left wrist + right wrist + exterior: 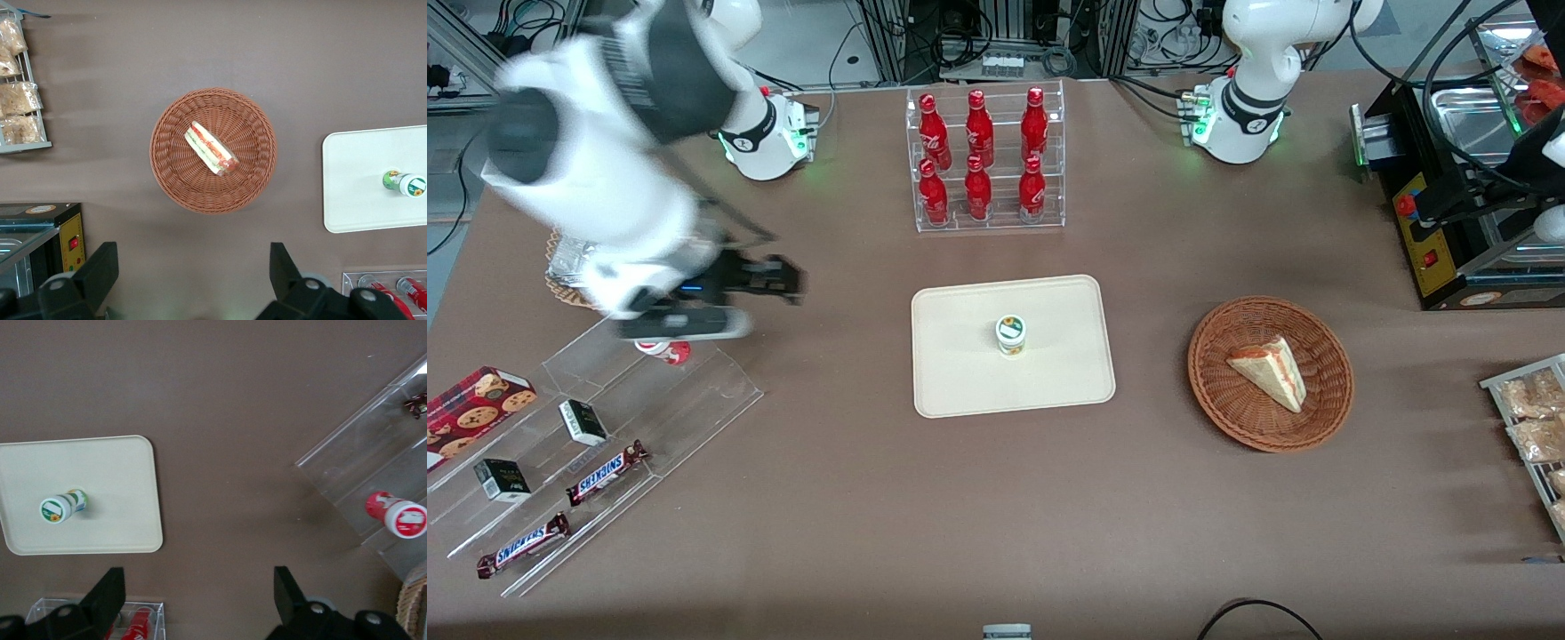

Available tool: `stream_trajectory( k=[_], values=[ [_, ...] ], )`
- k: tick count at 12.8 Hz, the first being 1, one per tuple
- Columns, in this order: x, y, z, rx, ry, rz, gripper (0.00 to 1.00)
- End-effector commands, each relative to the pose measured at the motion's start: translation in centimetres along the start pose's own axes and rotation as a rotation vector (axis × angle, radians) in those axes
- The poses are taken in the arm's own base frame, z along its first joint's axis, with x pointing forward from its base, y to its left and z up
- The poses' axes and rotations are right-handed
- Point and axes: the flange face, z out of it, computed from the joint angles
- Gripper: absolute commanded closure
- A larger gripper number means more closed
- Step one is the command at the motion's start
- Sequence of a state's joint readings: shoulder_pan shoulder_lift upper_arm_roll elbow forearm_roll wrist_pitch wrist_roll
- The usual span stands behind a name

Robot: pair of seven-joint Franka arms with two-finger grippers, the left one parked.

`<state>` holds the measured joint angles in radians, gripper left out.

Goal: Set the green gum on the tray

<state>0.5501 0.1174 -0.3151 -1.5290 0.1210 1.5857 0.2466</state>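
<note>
One green gum (pixel 1010 335) stands upright on the tray (pixel 960 382), well apart from the empty, spread-open gripper (pixel 769 280) above the acrylic rack (pixel 649 400) holding a red canister (pixel 665 350).

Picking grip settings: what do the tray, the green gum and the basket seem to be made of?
Tray: likely matte plastic, with an even cream surface and molded rim. Green gum: probably plastic with a glossy printed label. Basket: woven wicker, strands visible. The gripper, open, hangs above the clear rack.

Robotics lab: cable clutter (pixel 978 36), mock-shop bottle rack (pixel 985 160), snack shelf (pixel 596 444).
</note>
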Motion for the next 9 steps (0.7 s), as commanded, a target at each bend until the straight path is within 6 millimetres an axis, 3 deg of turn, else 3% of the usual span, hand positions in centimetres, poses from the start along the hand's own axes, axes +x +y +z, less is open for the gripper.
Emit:
stream_trajectory(
  k=[1,4,7,9],
  values=[
    [-0.6,8.3,-1.6,0.026,-0.033,0.016,0.01],
    [-1.1,15.6,-2.9,0.034,-0.043,0.000,0.01],
    [-2.5,18.1,-3.1,-0.049,-0.066,0.020,0.01],
    [-3.9,17.9,-3.0,-0.047,-0.064,0.014,0.01]
  ],
)
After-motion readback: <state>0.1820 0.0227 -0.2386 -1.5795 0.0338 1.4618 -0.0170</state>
